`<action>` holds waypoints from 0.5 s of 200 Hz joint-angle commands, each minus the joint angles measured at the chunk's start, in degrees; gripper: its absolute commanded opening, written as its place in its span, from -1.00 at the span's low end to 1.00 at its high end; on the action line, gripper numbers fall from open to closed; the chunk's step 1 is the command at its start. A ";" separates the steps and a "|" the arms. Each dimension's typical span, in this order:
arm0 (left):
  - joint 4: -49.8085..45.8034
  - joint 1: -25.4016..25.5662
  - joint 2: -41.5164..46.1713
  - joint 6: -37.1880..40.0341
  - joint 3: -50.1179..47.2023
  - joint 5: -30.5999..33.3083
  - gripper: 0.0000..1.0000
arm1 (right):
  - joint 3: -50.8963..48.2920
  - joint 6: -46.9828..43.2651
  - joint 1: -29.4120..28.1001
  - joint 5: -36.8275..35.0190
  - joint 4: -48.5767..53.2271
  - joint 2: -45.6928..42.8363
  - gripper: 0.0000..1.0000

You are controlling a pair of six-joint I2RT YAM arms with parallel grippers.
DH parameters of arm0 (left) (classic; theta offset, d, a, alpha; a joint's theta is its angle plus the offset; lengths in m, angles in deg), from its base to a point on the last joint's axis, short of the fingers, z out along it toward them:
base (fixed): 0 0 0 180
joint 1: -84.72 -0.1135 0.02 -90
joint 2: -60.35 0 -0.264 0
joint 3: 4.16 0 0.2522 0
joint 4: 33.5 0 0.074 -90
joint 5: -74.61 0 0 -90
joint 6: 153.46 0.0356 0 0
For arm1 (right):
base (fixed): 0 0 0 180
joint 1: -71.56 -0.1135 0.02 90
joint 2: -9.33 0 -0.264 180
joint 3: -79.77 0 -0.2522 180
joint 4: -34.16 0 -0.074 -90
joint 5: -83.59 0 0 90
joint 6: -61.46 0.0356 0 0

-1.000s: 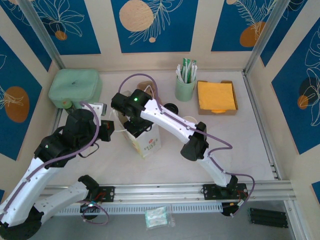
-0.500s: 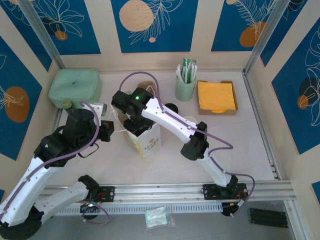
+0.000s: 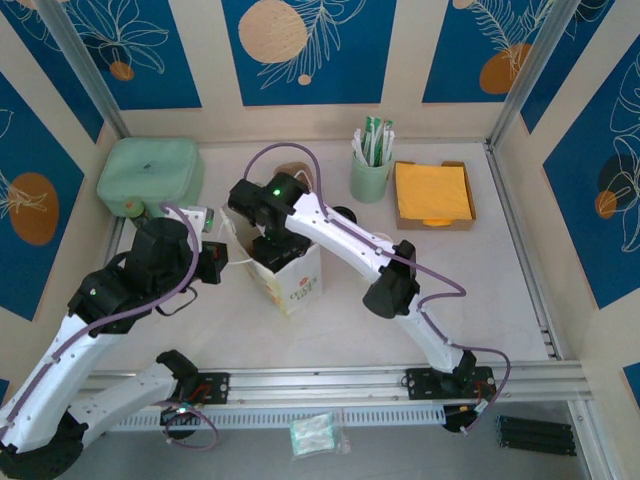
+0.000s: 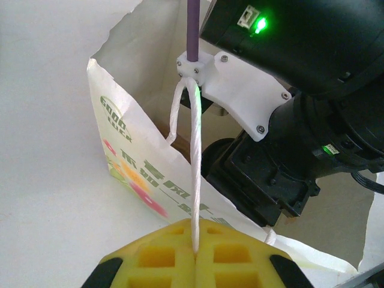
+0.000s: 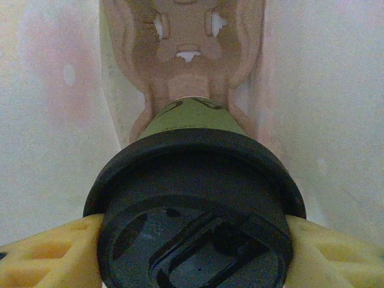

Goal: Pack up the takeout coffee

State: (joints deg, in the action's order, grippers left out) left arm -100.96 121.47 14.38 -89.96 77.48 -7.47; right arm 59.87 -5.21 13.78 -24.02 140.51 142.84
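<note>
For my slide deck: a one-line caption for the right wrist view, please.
Right gripper is open around the black-lidded takeout coffee inside the white paper bag.

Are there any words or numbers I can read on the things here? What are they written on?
"GOOD LUCK", I think: green letters on the white paper bag.
Colourful print below it: too blurred to read.
The packets in the green cup: too small to read.
The black lid: no words.
</note>
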 commanded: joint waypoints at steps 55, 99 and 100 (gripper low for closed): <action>-0.97 -0.46 0.01 0.40 1.29 -0.07 -1.00 | -1.54 -0.53 -0.32 -0.04 9.09 -1.63 0.26; -0.81 -0.46 -0.25 0.23 1.52 -0.28 -1.00 | -1.53 -0.49 -0.29 -0.52 9.09 -1.66 0.27; -0.81 -0.45 -0.25 0.27 1.49 -0.28 -1.00 | -1.52 -0.49 -0.30 -0.51 9.09 -1.67 0.27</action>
State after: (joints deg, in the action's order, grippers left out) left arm -100.93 121.47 14.38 -89.96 77.48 -7.47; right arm 59.32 -5.21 13.78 -24.21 140.32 142.60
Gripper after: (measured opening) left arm 0.065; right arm 0.633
